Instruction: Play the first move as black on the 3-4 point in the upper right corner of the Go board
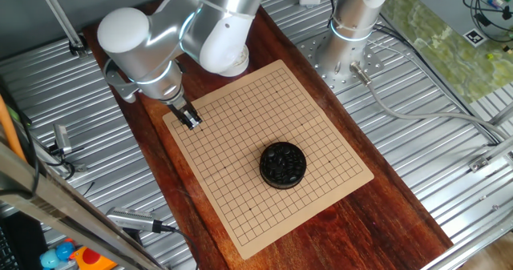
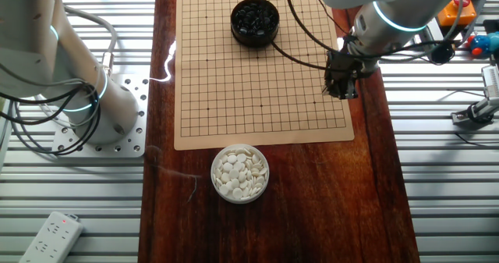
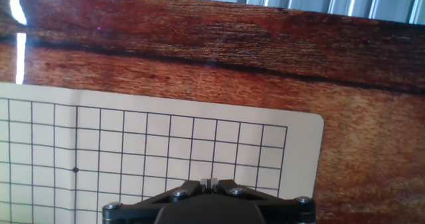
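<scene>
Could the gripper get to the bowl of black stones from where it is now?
Probably yes. The gripper hangs over the board's corner, and the bowl of black stones sits uncovered on the board with only bare grid between them.

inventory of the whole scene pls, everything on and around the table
board: 1, tan with black grid, flat on the tabletop
black stones: a bowlful, glossy black, in the black bowl
black bowl: 1, black, standing on the board
white stones: a bowlful, white, in a bowl on the tabletop just off the board's edge
tabletop: 1, dark reddish wood, under the board
power strip: 1, white, on the metal surface beside the tabletop
second arm base: 1, silver-white, bolted beside the tabletop
arm: 1, silver-white, reaching over the board's corner
gripper: 1, black, low over the board near its corner, fingertips together
</scene>
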Robot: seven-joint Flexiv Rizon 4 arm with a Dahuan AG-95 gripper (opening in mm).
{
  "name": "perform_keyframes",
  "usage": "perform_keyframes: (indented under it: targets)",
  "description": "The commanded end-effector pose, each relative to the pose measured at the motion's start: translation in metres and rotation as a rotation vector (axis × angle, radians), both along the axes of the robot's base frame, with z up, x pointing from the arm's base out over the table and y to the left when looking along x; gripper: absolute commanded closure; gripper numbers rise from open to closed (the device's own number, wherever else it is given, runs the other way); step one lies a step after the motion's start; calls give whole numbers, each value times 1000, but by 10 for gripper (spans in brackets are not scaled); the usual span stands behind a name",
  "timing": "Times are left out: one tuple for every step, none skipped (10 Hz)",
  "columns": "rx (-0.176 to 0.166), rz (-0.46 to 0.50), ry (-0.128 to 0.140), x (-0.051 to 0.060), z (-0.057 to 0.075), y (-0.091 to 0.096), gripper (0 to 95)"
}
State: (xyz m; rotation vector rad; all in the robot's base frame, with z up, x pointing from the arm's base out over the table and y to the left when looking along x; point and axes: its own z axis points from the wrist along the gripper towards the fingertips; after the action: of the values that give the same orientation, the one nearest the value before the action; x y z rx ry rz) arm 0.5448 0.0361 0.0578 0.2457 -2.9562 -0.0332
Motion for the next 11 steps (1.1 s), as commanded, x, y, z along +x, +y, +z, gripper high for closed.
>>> perform_keyframes:
  targets:
    - [-3,-10,-2,1,0,0,950]
    - [-2,-8,-2,1,0,0,950]
    - [0,-6,-7,1,0,0,950]
    - [-1,-10,-12,1,0,0,950]
    - [-2,-17,-18,1,0,0,950]
    - [-4,-24,-20,1,0,0,950]
    - [-7,-31,-20,1,0,0,950]
    - [-9,-36,-25,1,0,0,950]
    - [-14,-37,-31,1,0,0,950]
    - [-15,-38,-40,1,0,0,950]
    - [-24,-40,-38,1,0,0,950]
